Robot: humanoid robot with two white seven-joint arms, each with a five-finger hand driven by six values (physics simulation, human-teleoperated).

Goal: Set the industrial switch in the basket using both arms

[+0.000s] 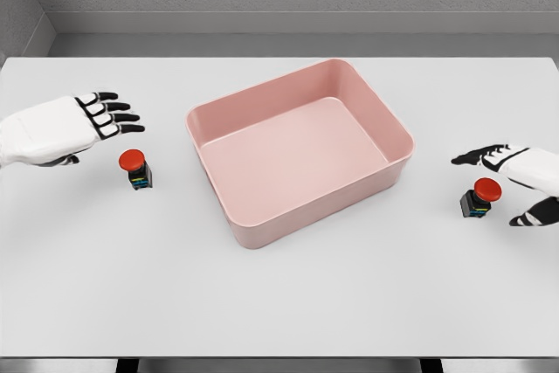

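White desk [288,303] fills most of the frame. Pink basket [262,238] at centre, turned slightly askew, nothing inside it.

Two industrial switches, red-capped, dark bodies. Left switch [134,169] stands upright on the desk at mid-left, well apart from the basket's left wall. Right switch [479,197] at the right edge of the frame, tilted a little, also on the desk.

Left hand [65,127] at upper left, fingers spread and extended, holding nothing, just above and beside the left switch. Right hand [517,183] at far right, fingers and thumb spread around the right switch, not closed on it.
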